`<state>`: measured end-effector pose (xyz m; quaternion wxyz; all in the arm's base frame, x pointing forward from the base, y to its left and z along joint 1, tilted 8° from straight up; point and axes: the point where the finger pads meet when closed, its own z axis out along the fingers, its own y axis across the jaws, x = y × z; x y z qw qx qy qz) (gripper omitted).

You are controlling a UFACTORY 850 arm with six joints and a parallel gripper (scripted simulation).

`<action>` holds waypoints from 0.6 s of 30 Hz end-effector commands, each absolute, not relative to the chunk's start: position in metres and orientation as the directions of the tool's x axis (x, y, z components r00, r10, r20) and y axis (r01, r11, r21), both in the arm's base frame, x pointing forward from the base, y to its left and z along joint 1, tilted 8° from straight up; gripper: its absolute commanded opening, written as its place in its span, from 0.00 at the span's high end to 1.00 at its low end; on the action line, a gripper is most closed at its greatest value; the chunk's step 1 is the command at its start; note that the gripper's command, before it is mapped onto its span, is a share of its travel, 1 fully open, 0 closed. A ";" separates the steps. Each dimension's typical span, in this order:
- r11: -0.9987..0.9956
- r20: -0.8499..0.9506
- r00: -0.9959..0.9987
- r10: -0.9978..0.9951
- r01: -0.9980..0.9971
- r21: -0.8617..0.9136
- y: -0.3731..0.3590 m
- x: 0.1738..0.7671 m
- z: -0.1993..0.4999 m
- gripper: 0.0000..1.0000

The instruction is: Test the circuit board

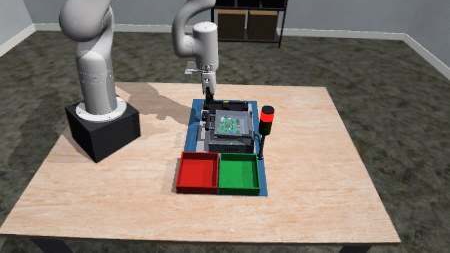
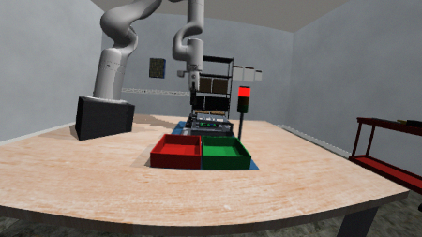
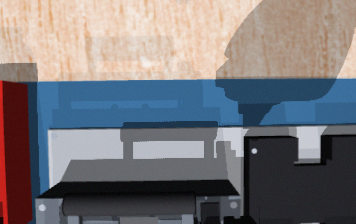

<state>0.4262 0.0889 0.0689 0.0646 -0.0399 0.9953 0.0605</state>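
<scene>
The tester [image 1: 231, 148] stands on the blue mat, its see-through lid [image 1: 241, 114] down over the green board [image 1: 228, 125] [image 2: 208, 125]. I cannot tell whether the hook holds the lid; the tab, pins and connector are too small to make out. The signal light [image 1: 267, 116] [image 2: 244, 92] glows red. The red bin [image 1: 197, 190] [image 2: 175, 161] [image 3: 15, 150] and the green bin [image 1: 239, 191] [image 2: 226, 162] stand side by side, both empty. My gripper [image 1: 209, 101] is shut and empty, pointing down at the tester's back left corner. Its fingertips do not show clearly in the wrist view.
A black block [image 1: 242, 106] [image 3: 280, 180] stands at the back of the mat [image 1: 263, 186] [image 3: 150, 90]. The signal light's thin pole [image 1: 261, 146] [image 2: 240, 127] rises right of the tester. The arm's black base [image 1: 102, 133] [image 2: 105, 120] is at the left.
</scene>
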 end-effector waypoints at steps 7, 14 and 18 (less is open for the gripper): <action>0.990 -0.093 -0.993 -0.076 -0.086 0.110 0.089 0.427 0.070 1.00; 0.986 -0.098 -0.988 -0.116 -0.126 0.106 0.089 0.427 0.070 1.00; 0.977 -0.104 -0.979 -0.176 -0.186 0.100 0.089 0.427 0.070 1.00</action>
